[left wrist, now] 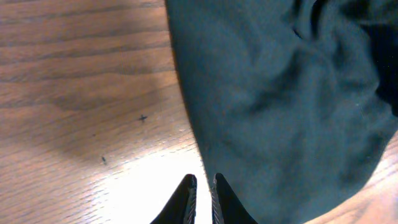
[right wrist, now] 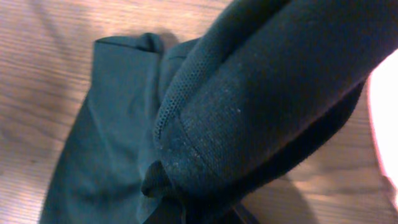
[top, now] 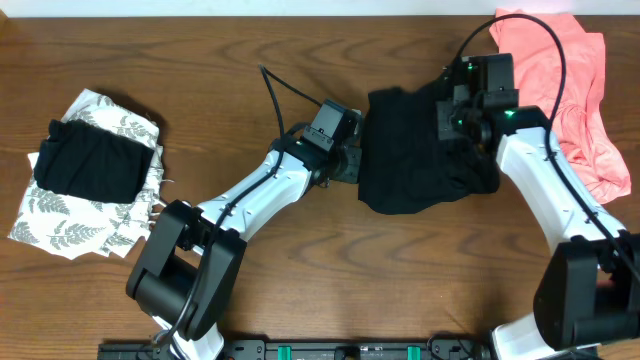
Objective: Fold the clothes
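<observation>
1. My left gripper (left wrist: 202, 188) is all but closed, with only a thin sliver of bright bench (left wrist: 74, 93) showing between its tips.
2. It sits low at the left edge of the black shirt (top: 410, 165), right at the hem. I cannot tell whether any cloth is caught in it.
3. My right gripper (top: 448, 108) is over the shirt's upper right part, closed tight on a pinch of the fabric. In its wrist view the cloth gathers into a small knot at the tips, and a thick rounded fold rises away from there.
4. The black shirt lies rumpled on the bench between my two arms, bunched on its right side and smoother on its left.
5. A salmon-pink garment (top: 580, 90) lies heaped just to the right of the shirt, beyond my right arm.
6. Well to the left of the shirt, a white leaf-print garment (top: 60, 230) is spread out, with a folded black garment (top: 90, 165) resting on top of it.
</observation>
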Controlling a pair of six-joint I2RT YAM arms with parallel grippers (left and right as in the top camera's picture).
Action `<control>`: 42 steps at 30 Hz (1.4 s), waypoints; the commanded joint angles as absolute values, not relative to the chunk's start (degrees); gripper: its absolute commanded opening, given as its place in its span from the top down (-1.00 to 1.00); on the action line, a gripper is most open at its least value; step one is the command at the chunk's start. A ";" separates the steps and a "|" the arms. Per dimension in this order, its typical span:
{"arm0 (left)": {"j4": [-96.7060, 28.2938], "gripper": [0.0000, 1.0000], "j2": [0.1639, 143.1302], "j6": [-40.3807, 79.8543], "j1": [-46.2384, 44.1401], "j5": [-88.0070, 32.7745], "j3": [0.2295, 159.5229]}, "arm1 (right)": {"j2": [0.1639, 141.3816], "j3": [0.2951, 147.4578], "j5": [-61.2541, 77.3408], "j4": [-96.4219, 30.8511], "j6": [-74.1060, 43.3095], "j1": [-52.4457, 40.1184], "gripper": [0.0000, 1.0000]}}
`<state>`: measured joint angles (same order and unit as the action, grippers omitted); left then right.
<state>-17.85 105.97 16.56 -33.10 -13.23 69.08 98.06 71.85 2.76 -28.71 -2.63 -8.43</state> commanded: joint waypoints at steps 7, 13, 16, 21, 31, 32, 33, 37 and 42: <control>-24.95 0.78 96.97 14.68 -32.82 -0.62 68.60 | 104.40 72.71 2.22 -22.50 -8.12 -16.84 0.98; -28.32 0.79 91.57 14.76 -32.82 3.79 68.60 | 108.18 72.71 1.32 -20.67 -8.14 -21.41 0.97; -30.17 0.80 89.08 15.38 -32.82 6.52 68.60 | 110.85 72.71 1.32 -20.80 -8.12 -23.53 0.98; -32.99 0.79 84.88 16.67 -32.82 11.55 68.60 | 113.19 72.71 1.30 -20.34 -5.06 -26.52 0.82; -33.23 0.78 82.30 16.64 -32.82 13.39 68.58 | 110.74 72.75 -2.68 -22.61 -1.74 -27.86 -0.08; -33.23 0.78 82.30 16.64 -32.82 13.39 68.58 | 109.78 72.75 -2.81 -22.90 -2.42 -27.27 -0.08; -33.23 0.78 82.30 16.64 -32.80 13.39 68.58 | 108.60 72.75 -2.79 -23.24 -3.05 -26.57 -0.08; -33.17 0.78 82.30 16.64 -32.82 13.39 68.58 | 101.65 72.75 -2.17 -25.08 -5.76 -22.24 -0.13; -33.15 0.77 82.35 16.62 -32.82 13.37 68.58 | 92.31 72.75 2.85 -28.60 -5.76 -14.17 -0.04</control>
